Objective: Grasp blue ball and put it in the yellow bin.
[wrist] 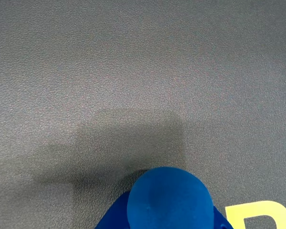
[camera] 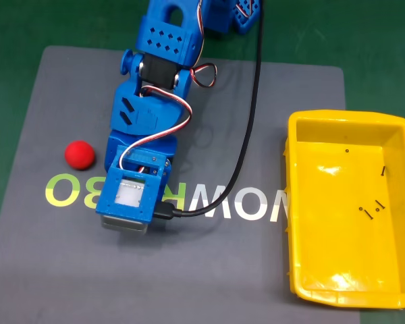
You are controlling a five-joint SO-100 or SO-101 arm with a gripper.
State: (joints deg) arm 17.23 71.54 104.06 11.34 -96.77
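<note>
Lying left of arm (camera: 145, 135): red ball (camera: 79, 154); yellow bin (camera: 310, 270) right.

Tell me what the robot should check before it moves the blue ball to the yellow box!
1. Ball at the gripper: ok. In the wrist view the blue ball sits right at the bottom edge against a blue finger.
2. Grip firm: cannot tell. The jaws are hidden under the arm in the fixed view.
3. Bin ready: ok. The yellow bin lies open at the right, with a few small screws inside.
4. Path to the bin: ok. Only the grey mat with its lettering and the black cable lie between.
5. Red ball out of the way: ok, it lies left of the arm.
6. Black cable: cannot tell whether it will snag.
</note>
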